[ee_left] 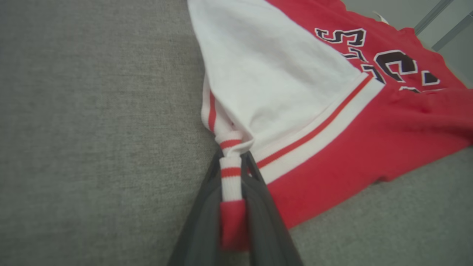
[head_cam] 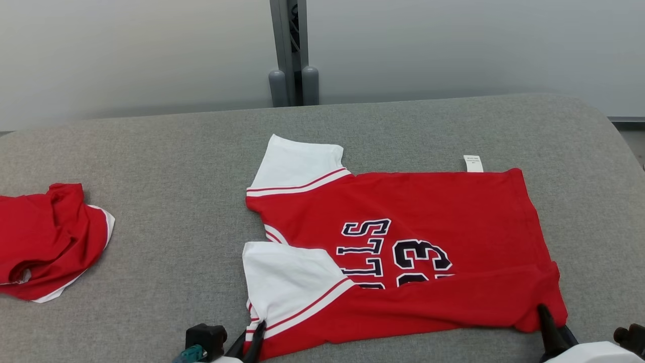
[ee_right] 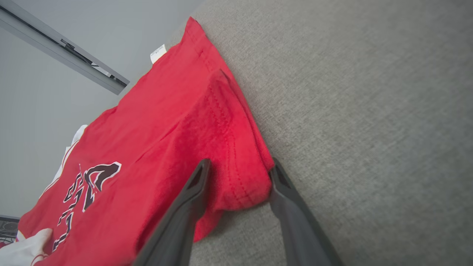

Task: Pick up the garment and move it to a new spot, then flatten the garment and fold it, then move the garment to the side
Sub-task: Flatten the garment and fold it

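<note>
The garment (head_cam: 428,212) is a red jersey with white sleeves and dark lettering, lying on the grey table (head_cam: 176,151) right of centre. Its near edge is turned up over the lower part of the lettering. My left gripper (head_cam: 256,334) is at the near left corner. In the left wrist view the left gripper (ee_left: 233,156) is shut on a red-and-white striped trim of the garment (ee_left: 332,147). My right gripper (head_cam: 546,317) is at the near right hem corner. In the right wrist view the right gripper (ee_right: 239,166) stands open with the bunched corner of the garment (ee_right: 166,122) between its fingers.
A second red garment (head_cam: 45,242) lies crumpled at the table's left edge. A grey post (head_cam: 294,50) stands behind the table's far side. A white label (head_cam: 472,163) sticks out of the jersey's far edge. Bare grey tabletop lies between the two garments.
</note>
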You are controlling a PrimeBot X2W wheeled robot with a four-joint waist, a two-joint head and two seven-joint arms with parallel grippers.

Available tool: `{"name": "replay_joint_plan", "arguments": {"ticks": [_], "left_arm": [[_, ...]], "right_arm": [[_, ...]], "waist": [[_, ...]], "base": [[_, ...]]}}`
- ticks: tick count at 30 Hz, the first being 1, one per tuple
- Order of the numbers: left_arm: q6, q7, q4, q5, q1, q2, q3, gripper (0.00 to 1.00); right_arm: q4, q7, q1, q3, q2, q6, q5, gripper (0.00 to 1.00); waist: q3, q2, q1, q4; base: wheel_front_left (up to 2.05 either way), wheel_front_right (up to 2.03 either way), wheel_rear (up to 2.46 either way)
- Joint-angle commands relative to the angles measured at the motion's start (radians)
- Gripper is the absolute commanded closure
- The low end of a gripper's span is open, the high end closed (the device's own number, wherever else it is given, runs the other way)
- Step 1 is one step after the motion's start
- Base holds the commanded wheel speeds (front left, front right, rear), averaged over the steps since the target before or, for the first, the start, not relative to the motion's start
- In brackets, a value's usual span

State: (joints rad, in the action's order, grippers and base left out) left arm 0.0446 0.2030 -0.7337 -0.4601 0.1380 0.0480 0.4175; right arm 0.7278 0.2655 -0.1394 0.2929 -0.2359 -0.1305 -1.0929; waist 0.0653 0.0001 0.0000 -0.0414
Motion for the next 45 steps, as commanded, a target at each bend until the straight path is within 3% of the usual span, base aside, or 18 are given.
{"name": "replay_joint_plan", "arguments": {"ticks": [1, 16, 21, 30, 37, 45], "left_arm": [[0.002, -0.010, -0.021, -0.002, 0.002, 0.006, 0.005, 1.00], [-0.017, 0.027, -0.001, 0.068, 0.049, 0.067, 0.047, 1.00], [0.006, 0.006, 0.005, 0.085, 0.065, 0.088, 0.076, 1.00], [0.068, -0.182, 0.062, 0.048, 0.047, 0.149, 0.136, 1.00], [0.077, -0.311, 0.179, 0.053, 0.029, 0.238, 0.182, 1.00], [0.083, -0.488, 0.318, -0.006, -0.025, 0.301, 0.216, 1.00]], "right_arm": [[-0.001, -0.001, -0.009, 0.004, -0.020, -0.001, -0.006, 1.00], [-0.003, 0.000, -0.027, 0.034, -0.081, 0.000, -0.020, 1.00], [-0.010, -0.012, -0.032, 0.088, -0.106, 0.000, -0.054, 1.00], [-0.054, -0.211, -0.043, 0.210, -0.199, 0.000, -0.138, 1.00], [-0.066, -0.368, -0.052, 0.235, -0.271, 0.000, -0.189, 1.00], [-0.087, -0.464, -0.046, 0.231, -0.306, 0.000, -0.223, 1.00]], "waist": [[0.000, -0.0001, 0.0000, 0.002], [-0.028, -0.0001, 0.0000, 0.011], [-0.044, -0.0001, 0.0000, 0.007], [-0.073, -0.0001, 0.0000, -0.017], [-0.085, -0.0001, 0.0000, -0.029], [-0.092, -0.0001, 0.0000, -0.030]], "base": [[0.00, 0.00, 0.00], [0.00, 0.00, 0.00], [0.00, 0.00, 0.00], [0.00, 0.00, 0.00], [0.00, 0.00, 0.00], [0.00, 0.00, 0.00]]}}
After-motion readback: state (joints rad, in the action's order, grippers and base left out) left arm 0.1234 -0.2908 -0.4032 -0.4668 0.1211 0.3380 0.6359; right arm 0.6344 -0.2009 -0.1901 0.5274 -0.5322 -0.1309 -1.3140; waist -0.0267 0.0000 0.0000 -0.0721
